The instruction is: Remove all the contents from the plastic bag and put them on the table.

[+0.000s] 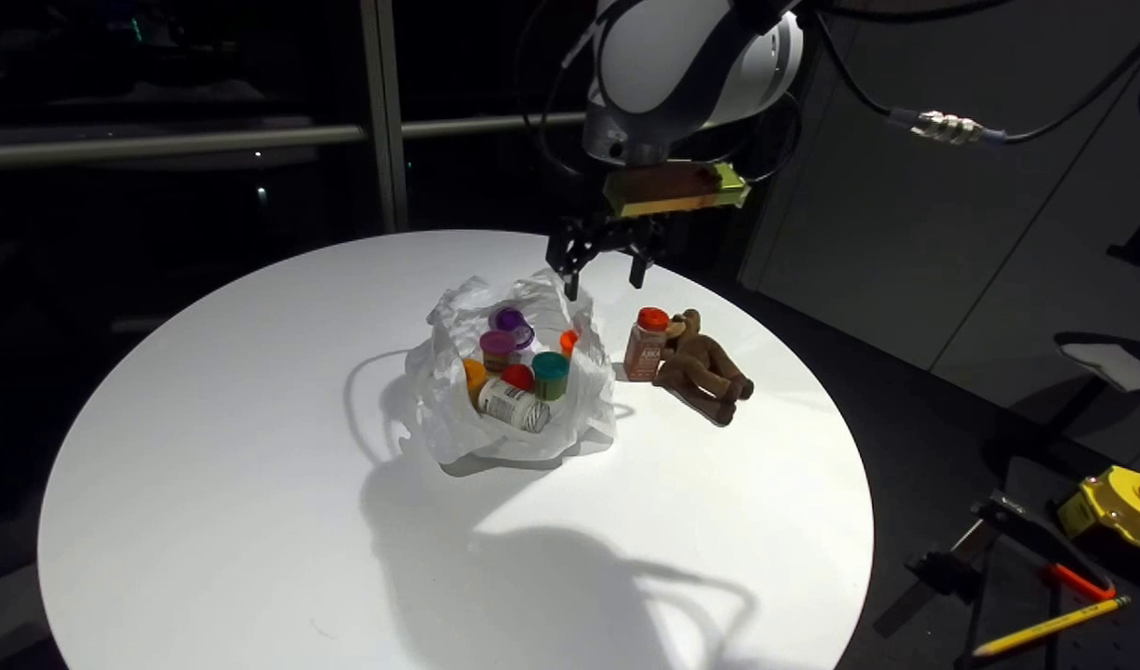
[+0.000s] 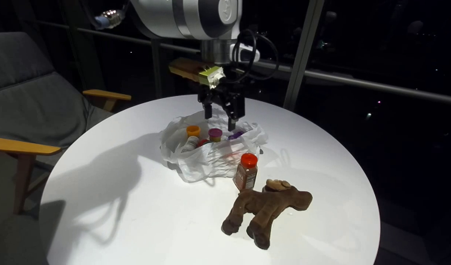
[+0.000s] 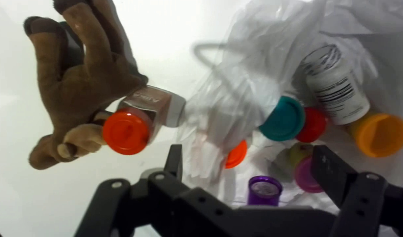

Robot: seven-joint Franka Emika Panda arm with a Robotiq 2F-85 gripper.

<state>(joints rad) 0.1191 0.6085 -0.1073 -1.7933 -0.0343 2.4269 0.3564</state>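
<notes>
- The claw [image 1: 604, 282] hangs over the tabletop [image 1: 207, 447], at the plastic bag [image 1: 583, 405]; its two jaws are spread wide apart. Whether it touches the rim of the bag, I cannot tell.
- The bag stands on the tabletop, wrinkled, with its mouth turned upward.
- Inside the bag, a white bottle [image 1: 514, 404] lies on its side; close to it are a teal-lidded tub [image 1: 550, 376], a red lid [image 1: 517, 377] and an orange tub [image 3: 382, 135].
- Also inside are a magenta-lidded tub [image 3: 305, 177], a purple container [image 3: 264, 191] and an orange-red lid [image 3: 237, 154], this last one partly hidden by the plastic.
- Outside the bag, a red-capped jar [image 2: 246, 172] stands upright on the tabletop.
- Just beside this jar, the brown toy [image 2: 271, 204] is lying.
- In an exterior view, a grey armchair [image 2: 37, 88] stands near the tabletop.
</notes>
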